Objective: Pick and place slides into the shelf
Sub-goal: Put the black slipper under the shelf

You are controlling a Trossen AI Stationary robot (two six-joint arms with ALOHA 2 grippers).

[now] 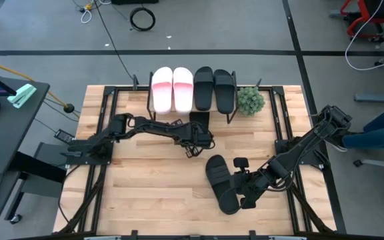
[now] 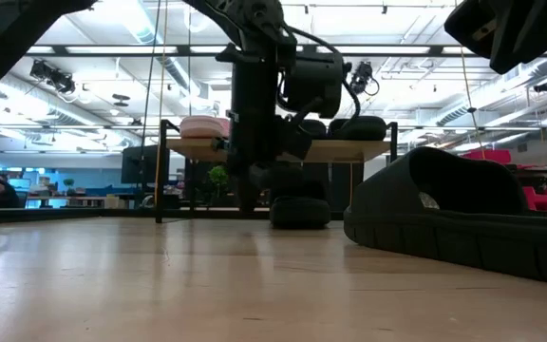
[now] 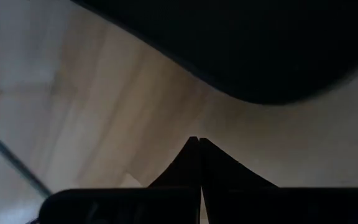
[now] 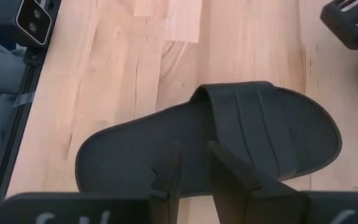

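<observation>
The shelf (image 2: 345,150) stands at the table's far middle. On its top board are two pink slides (image 1: 172,89) and two black slides (image 1: 214,89). Another black slide (image 1: 220,181) lies sole down on the table at the near right. My right gripper (image 4: 194,165) hovers open above this slide's side edge, behind the strap. My left gripper (image 3: 199,142) is shut, pointing steeply down close over the table in front of the shelf. A further black slide (image 2: 300,211) lies on the table just beyond its tips, mostly hidden under the left arm in the high view.
A small green plant (image 1: 250,100) stands right of the shelf. Black frame rails (image 1: 105,133) run along the table's left and right sides. A person's legs (image 1: 379,133) show past the right edge. A dark side desk (image 1: 5,113) stands at the left.
</observation>
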